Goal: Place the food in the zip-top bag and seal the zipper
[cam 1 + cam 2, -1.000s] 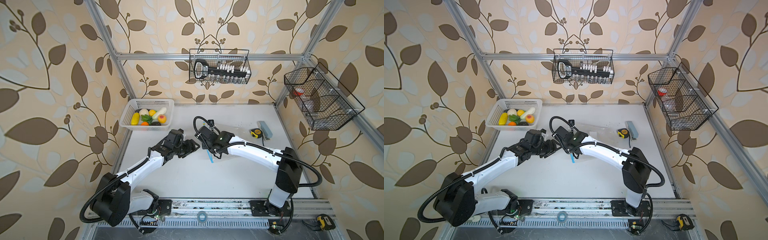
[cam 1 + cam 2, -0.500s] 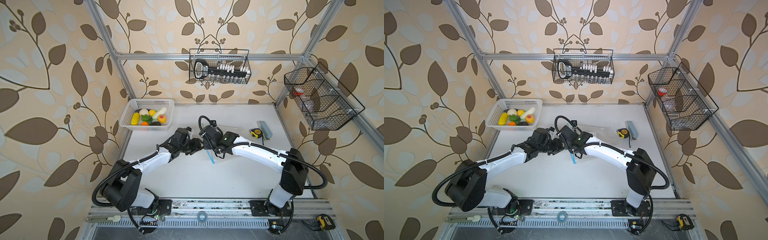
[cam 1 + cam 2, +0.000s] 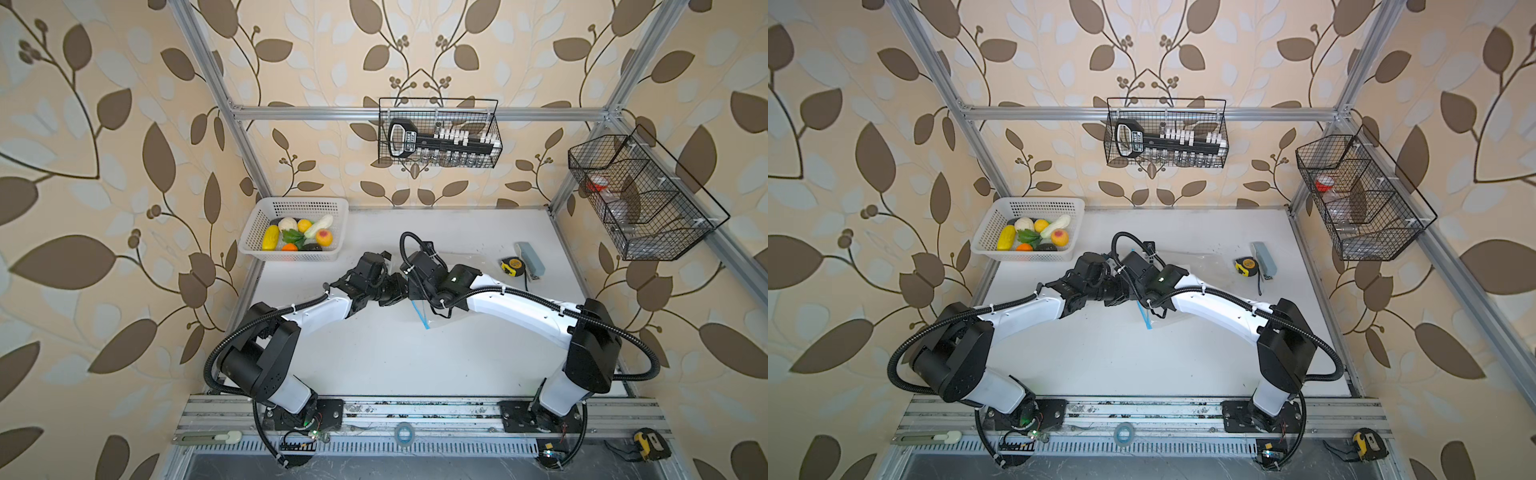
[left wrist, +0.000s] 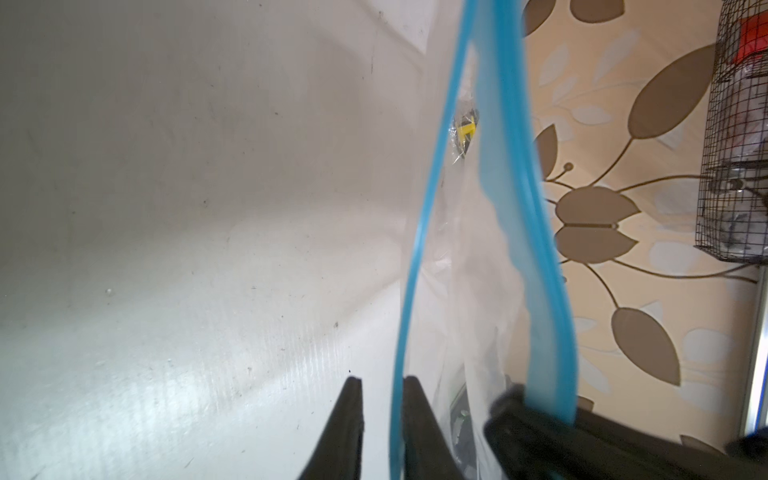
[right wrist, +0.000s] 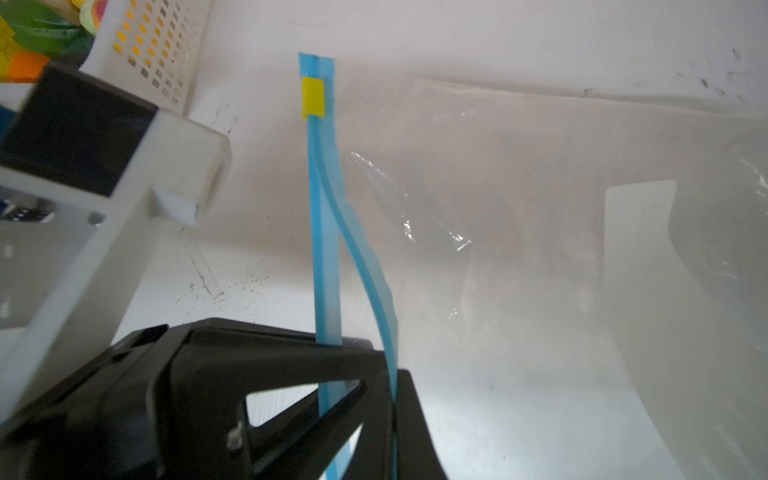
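A white table is enclosed by a metal frame and by walls papered with brown leaves. A wire basket is hung on the back wall and a second wire basket on the side wall. At the rear left corner of the table a white perforated basket is set, and the toy food is seen lying inside it. A yellow tape measure and a grey-blue block are laid just beside each other near the rear right. The clear bag is spread on the table between the perforated basket and the tape measure. In both top views it is largely hidden under the right arm, and its white label is shown by the right wrist view. Its blue zipper is turned towards the perforated basket, with the yellow slider at the end away from the grippers. The mouth is parted: the two blue lips are joined at the slider and split apart towards the grippers. The right gripper is pressed together on the raised lip. The left gripper is placed astride the other lip, its fingers held slightly apart. A gap is visible between one finger and the strip, so no pinch is shown. Both grippers are seen close together over the middle of the table.
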Tool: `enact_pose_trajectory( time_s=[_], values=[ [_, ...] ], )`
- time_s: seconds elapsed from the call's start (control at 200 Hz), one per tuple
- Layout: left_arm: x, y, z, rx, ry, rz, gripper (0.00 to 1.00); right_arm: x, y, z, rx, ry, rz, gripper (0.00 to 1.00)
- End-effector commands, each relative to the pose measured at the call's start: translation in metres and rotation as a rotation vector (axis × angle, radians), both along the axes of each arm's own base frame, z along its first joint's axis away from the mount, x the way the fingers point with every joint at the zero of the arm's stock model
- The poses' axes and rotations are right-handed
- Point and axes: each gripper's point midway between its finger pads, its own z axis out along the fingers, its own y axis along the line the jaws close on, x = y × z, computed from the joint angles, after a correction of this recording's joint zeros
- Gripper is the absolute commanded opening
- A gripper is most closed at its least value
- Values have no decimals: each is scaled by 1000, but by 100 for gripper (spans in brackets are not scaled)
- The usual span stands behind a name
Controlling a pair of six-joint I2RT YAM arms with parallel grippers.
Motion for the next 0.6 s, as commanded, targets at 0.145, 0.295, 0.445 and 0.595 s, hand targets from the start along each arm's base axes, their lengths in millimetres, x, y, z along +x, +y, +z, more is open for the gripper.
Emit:
enact_pose_trajectory(
  time_s=[0.145, 0.295, 0.445, 0.595],
  values=[
    [6, -6, 16, -18, -58, -12, 8, -5, -23, 5, -48, -10, -64, 0],
    [7, -6, 11, -14, -46, -3, 4, -5, -29, 11, -77, -32, -70, 0],
    [6, -8, 7, -16, -36, -5, 1, -7, -34, 35, -184, -114, -76, 0],
    [3, -12, 12, -28, -49, -16, 0, -16, -34, 49, -242, -147, -72, 0]
  ],
)
